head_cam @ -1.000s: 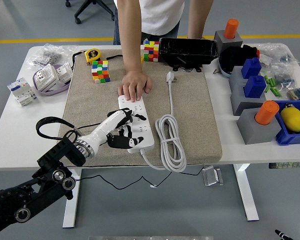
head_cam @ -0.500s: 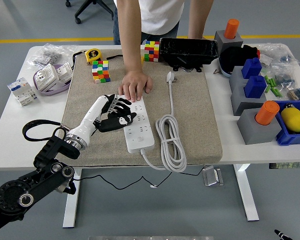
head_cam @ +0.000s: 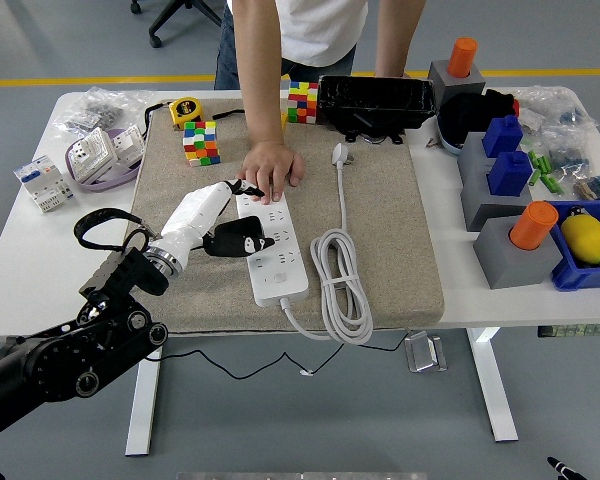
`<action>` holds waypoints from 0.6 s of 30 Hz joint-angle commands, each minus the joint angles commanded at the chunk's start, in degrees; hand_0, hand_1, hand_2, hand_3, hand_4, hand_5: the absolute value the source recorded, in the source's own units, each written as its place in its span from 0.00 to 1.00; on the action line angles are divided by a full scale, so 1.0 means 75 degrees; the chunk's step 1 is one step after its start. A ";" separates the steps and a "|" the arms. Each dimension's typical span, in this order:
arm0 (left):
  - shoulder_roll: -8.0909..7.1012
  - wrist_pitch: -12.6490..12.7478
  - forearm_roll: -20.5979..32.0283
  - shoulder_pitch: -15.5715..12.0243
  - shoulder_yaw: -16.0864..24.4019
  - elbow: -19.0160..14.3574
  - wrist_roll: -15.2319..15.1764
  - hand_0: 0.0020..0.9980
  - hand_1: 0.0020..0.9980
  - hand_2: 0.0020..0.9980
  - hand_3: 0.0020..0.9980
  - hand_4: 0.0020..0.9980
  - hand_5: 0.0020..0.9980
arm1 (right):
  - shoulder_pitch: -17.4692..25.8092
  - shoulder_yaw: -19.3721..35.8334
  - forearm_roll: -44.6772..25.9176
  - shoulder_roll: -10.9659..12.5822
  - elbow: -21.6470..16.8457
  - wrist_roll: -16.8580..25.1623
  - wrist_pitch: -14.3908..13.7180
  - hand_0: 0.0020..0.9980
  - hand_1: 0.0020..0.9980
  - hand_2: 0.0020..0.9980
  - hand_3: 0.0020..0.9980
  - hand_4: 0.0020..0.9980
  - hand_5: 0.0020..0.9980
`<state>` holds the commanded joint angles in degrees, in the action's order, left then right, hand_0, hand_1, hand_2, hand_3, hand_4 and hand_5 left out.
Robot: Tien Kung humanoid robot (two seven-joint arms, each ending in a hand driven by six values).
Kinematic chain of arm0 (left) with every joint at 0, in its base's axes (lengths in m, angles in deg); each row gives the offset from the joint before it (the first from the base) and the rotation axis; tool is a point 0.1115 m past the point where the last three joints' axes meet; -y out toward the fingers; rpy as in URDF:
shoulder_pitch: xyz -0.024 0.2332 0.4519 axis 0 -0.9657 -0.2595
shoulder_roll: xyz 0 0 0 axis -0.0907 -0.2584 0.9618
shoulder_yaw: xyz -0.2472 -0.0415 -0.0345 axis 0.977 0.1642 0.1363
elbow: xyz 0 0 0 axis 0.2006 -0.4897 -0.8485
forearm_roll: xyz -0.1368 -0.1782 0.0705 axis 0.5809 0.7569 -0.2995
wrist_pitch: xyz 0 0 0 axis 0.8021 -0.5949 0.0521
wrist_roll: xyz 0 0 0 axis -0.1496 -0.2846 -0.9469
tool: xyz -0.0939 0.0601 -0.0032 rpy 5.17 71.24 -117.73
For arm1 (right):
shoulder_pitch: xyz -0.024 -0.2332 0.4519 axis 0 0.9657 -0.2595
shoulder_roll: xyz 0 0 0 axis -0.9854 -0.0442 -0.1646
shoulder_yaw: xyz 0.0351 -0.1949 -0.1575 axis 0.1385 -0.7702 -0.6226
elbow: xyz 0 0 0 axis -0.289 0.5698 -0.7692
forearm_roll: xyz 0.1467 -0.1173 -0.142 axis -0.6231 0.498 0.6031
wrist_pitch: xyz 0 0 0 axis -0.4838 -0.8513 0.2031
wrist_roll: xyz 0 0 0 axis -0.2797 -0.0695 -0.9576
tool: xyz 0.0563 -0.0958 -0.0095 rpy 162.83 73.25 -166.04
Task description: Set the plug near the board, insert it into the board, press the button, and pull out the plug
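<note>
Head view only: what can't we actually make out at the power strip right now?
- Far end of the white power strip: covered by the person's hand, so any button there is hidden.
- Left robot hand: fingertips blurred against the strip; contact cannot be judged.
- White plug lying on the beige mat: prongs too small to see.
- Right robot hand: almost entirely out of frame.

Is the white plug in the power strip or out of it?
Out. The plug lies loose on the mat beside the power strip, prongs pointing away from it, with its cord coiled alongside.
</note>
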<state>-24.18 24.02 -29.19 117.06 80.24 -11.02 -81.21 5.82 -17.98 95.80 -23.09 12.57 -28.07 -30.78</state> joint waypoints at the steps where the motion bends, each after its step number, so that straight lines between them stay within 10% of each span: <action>1: 0.0007 -0.0014 0.0012 0.0012 -0.0015 0.0036 0.0020 0.75 0.73 0.73 0.75 1.00 0.31 | 0.0000 0.0000 0.0000 0.0000 -0.0001 0.0000 0.0000 0.61 0.64 0.65 0.55 0.96 0.49; 16: 0.0111 -0.0033 0.0207 0.0272 -0.0361 0.0628 0.0194 0.63 0.65 0.59 0.60 0.89 0.24 | 0.0006 -0.0014 -0.0005 0.0000 -0.0001 -0.0005 0.0002 0.61 0.64 0.64 0.55 0.96 0.49; 18: 0.0120 -0.0019 0.0292 0.0300 -0.0420 0.0704 0.0237 0.47 0.48 0.56 0.56 0.73 0.19 | 0.0010 -0.0001 -0.0004 0.0003 -0.0002 -0.0005 0.0000 0.61 0.64 0.64 0.55 0.96 0.49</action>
<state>-23.28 23.88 -27.01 119.31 77.09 -5.74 -79.43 5.89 -17.98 95.77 -23.07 12.56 -28.11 -30.78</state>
